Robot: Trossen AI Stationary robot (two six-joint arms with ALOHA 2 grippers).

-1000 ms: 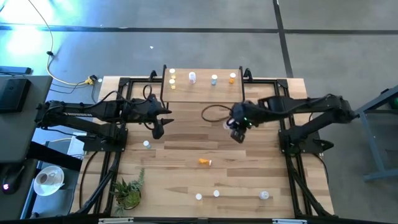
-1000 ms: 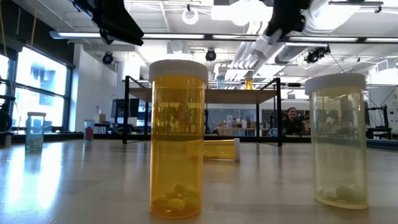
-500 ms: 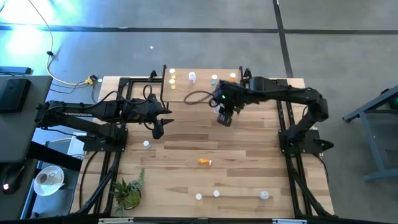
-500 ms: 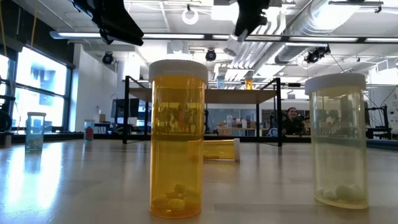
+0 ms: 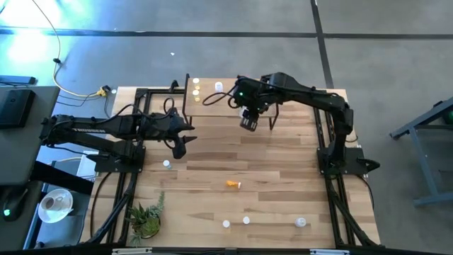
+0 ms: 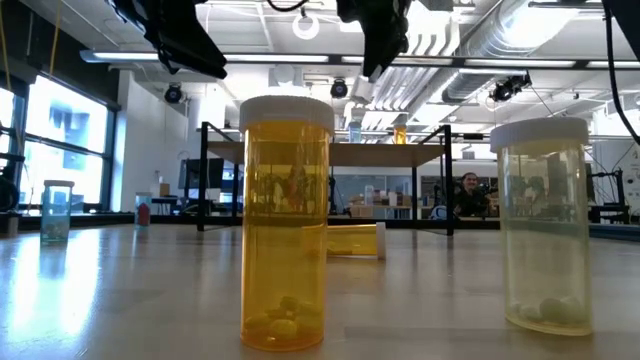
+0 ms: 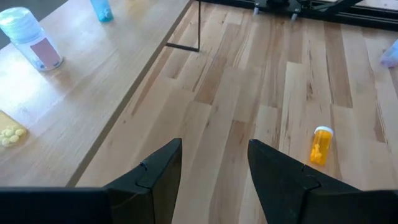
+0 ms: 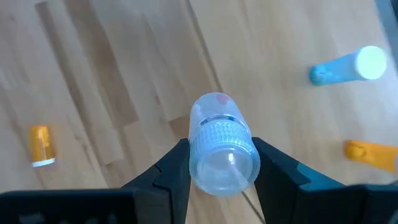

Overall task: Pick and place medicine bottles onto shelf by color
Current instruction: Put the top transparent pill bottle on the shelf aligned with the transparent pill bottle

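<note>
- Right pincer (image 5: 248,124) hangs above the bench (image 5: 283,184), just before the shelf (image 5: 230,94), its fingers clamped on a clear bluish bottle (image 8: 221,149) whose cap faces your wrist camera.
- Your shelf lies just beyond this pincer, toward the bench's far edge; bottles already stand along it, so pick the spot beside the blue one (image 8: 348,67).
- Left pincer (image 7: 214,168) waits half-wide and empty over the bench's left side, farther from the placing spot.
</note>
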